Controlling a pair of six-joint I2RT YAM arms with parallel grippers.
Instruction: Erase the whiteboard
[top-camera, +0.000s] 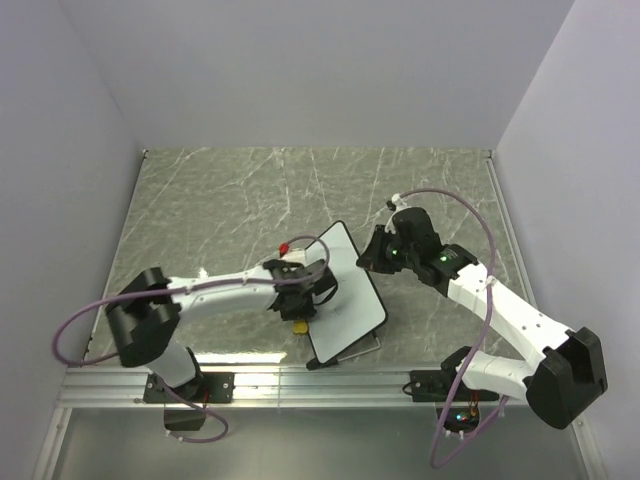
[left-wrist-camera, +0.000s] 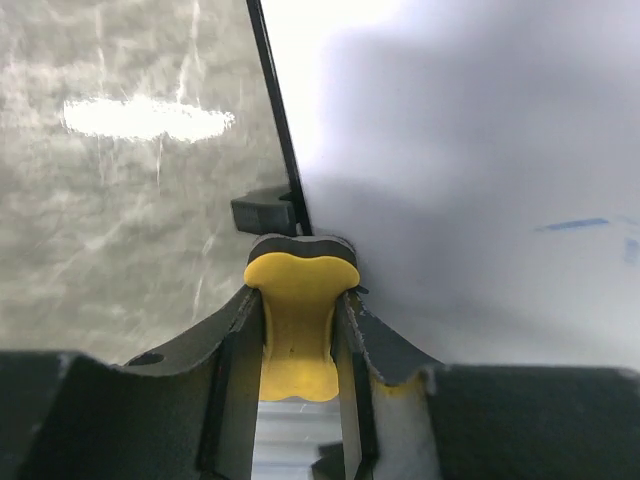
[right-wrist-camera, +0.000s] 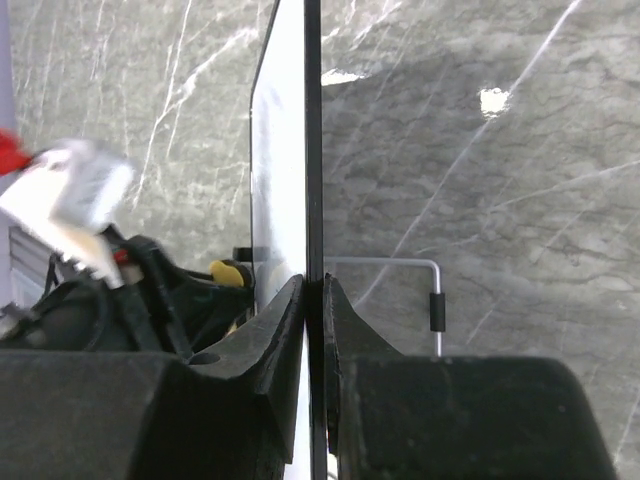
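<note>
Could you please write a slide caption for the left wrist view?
Left hand shut on a yellow eraser, at the black-framed edge of the whiteboard, which bears a faint blue mark.

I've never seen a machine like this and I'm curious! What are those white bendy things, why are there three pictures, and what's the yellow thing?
The white bendy things are two robot arms fixed at the table's near edge. Each ends in a two-finger pincher called a gripper. One picture comes from a camera up above; the other two come from little cameras on each arm's wrist, so you see the fingers up close. On the grey marbled table is a whiteboard. The right gripper pinches the board's edge and holds it tilted up. The left gripper squeezes the yellow thing, a bone-shaped eraser, right by the board's left edge. A few blue marks remain on the board to be wiped.
</note>
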